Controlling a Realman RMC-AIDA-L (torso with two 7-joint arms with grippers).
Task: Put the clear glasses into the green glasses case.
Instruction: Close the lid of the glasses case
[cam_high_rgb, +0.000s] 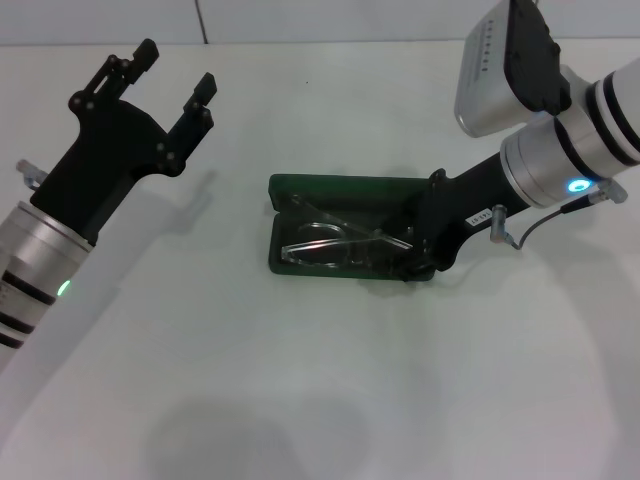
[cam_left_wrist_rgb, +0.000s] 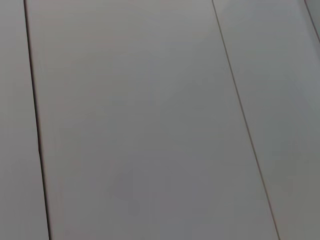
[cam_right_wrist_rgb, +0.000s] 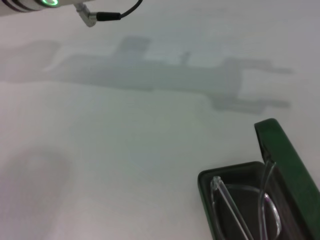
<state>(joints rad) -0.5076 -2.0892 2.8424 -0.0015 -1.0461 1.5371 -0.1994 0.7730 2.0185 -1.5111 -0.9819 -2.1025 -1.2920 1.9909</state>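
Observation:
The green glasses case (cam_high_rgb: 340, 187) lies open at the middle of the white table, its lid standing up along the far side. Inside its tray lie the clear glasses (cam_high_rgb: 325, 243), one temple arm angled towards the case's right end. My right gripper (cam_high_rgb: 415, 255) reaches down into that right end, right by the temple arm. The right wrist view shows the case (cam_right_wrist_rgb: 285, 165) with the glasses (cam_right_wrist_rgb: 245, 210) in it. My left gripper (cam_high_rgb: 175, 72) hangs open and empty above the table's far left, well away from the case.
The white table (cam_high_rgb: 300, 380) carries nothing else. A thin cable (cam_high_rgb: 540, 220) loops off my right wrist beside the case. The left wrist view shows only pale panels with dark seams (cam_left_wrist_rgb: 35, 110). Part of my left arm (cam_right_wrist_rgb: 45, 4) edges into the right wrist view.

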